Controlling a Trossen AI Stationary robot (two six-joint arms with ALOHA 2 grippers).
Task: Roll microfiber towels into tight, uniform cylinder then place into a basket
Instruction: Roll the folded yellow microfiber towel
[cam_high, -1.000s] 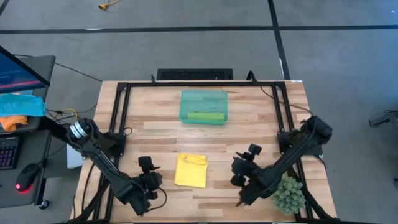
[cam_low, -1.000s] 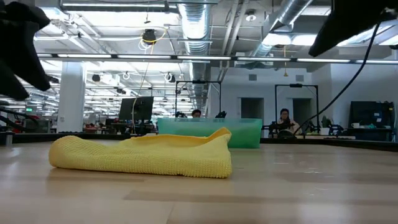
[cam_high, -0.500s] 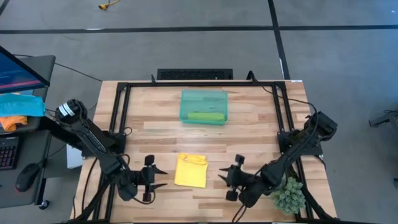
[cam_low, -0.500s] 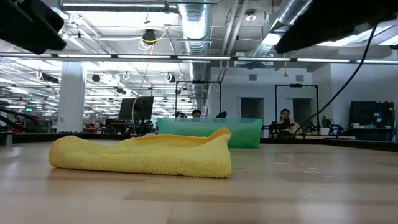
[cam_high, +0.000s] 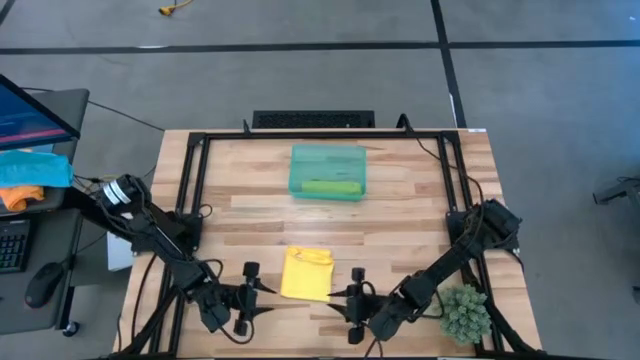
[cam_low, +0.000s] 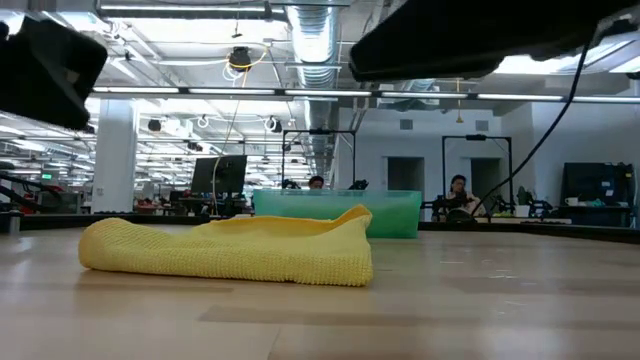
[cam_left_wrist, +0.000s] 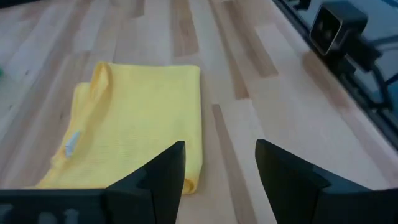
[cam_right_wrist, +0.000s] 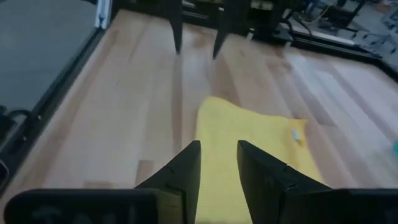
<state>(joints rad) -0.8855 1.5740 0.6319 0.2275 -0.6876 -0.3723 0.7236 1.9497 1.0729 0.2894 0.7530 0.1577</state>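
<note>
The yellow towel (cam_high: 307, 274) lies flat on the counter (cam_high: 420, 215) between both released claws, the left claw (cam_high: 255, 298) off its left near corner, the right claw (cam_high: 345, 300) off its right, about equally near.

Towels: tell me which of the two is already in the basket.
The lime green towel, rolled up, lies inside the teal basket at the table's far side. The yellow towel lies flat on the wood between both grippers.
</note>
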